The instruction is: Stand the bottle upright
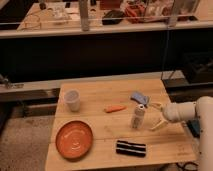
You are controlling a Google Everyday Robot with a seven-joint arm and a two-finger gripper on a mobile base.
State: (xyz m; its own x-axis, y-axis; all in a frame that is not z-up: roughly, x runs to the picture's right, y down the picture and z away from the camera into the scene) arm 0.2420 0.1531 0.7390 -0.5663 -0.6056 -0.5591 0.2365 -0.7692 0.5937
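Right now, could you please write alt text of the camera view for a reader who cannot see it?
The bottle stands upright on a wooden table, and the gripper sits open just to its right, not touching it. Also on the table are a white cup, an orange plate, a carrot, a blue object and a black striped item.
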